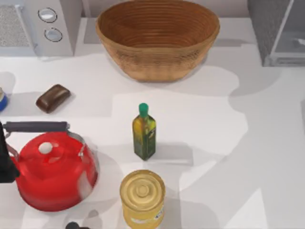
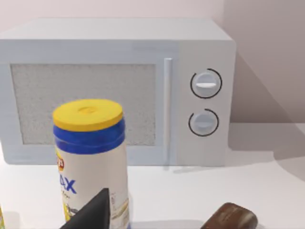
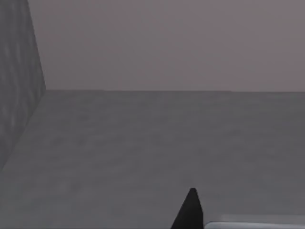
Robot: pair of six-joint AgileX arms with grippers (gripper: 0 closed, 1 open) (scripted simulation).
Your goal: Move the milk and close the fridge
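The milk is out of view. The fridge (image 1: 267,28) stands at the table's back right corner, with a speckled dark grey top and a pale glassy panel (image 1: 291,40) on its right side. My left arm (image 1: 4,157) is at the table's left edge beside the red kettle. A dark wedge of my left gripper (image 2: 93,212) pokes up in front of a yellow-lidded blue and white canister (image 2: 90,157). My right gripper (image 3: 189,212) shows as a dark point over a flat grey surface (image 3: 143,152), with a grey wall (image 3: 16,86) beside it.
A light grey microwave (image 1: 43,26) with two dials stands back left, and a wicker basket (image 1: 157,40) back centre. A brown block (image 1: 52,98), a red kettle (image 1: 52,171), an olive oil bottle (image 1: 144,133) and a yellow can (image 1: 142,195) are spread over the left and middle.
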